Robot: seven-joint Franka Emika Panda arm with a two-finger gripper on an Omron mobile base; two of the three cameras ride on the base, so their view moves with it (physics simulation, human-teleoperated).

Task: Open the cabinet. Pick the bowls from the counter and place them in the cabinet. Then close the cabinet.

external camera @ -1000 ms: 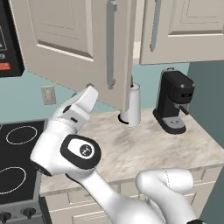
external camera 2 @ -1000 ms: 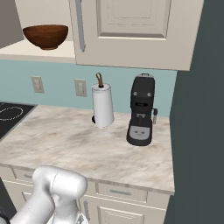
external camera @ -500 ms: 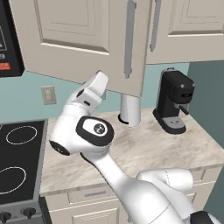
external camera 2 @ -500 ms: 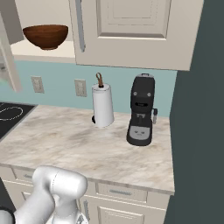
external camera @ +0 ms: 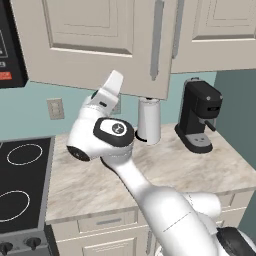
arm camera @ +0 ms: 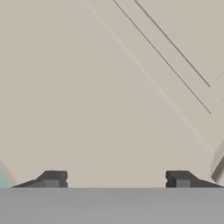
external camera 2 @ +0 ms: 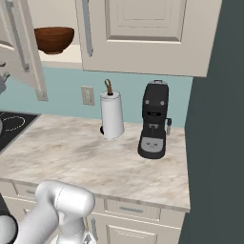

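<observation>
my hand [arm camera: 113,179]: fingertips [arm camera: 51,178] sit wide apart with nothing between them, pointed at a beige raised-panel door face very close up. can't tell from the hand view whether they touch the panel.

using the paper towel roll [external camera 2: 112,116] as anchor. right base view: the cabinet [external camera 2: 143,33] is above it, left door [external camera 2: 21,45] swung out and cut off by the left edge of the picture, right door shut. the brown bowl [external camera 2: 54,39] sits on the pale inner shelf [external camera 2: 59,57] up and left of the roll, its left side hidden behind the open door. coffee machine [external camera 2: 154,119] stands just right of the roll on the worktop [external camera 2: 90,159]. wall outlet [external camera 2: 87,95] is just left of the roll, a corner of the stovetop [external camera 2: 12,126] further left.

left base view: the open door [external camera: 100,45] fronts the camera and hides the shelf and bowl completely. my arm [external camera: 107,135] rises just left of the roll [external camera: 149,120], the wrist going up under the door's lower edge, and the hand itself is easy to make out there. the door's long handle [external camera: 156,40] is above the roll. this view gives the stovetop [external camera: 22,185] rings well left of the roll and a drawer front [external camera: 105,222] below the worktop [external camera: 195,172] edge.

the brown bowl is visible to me only in the right base view.
</observation>
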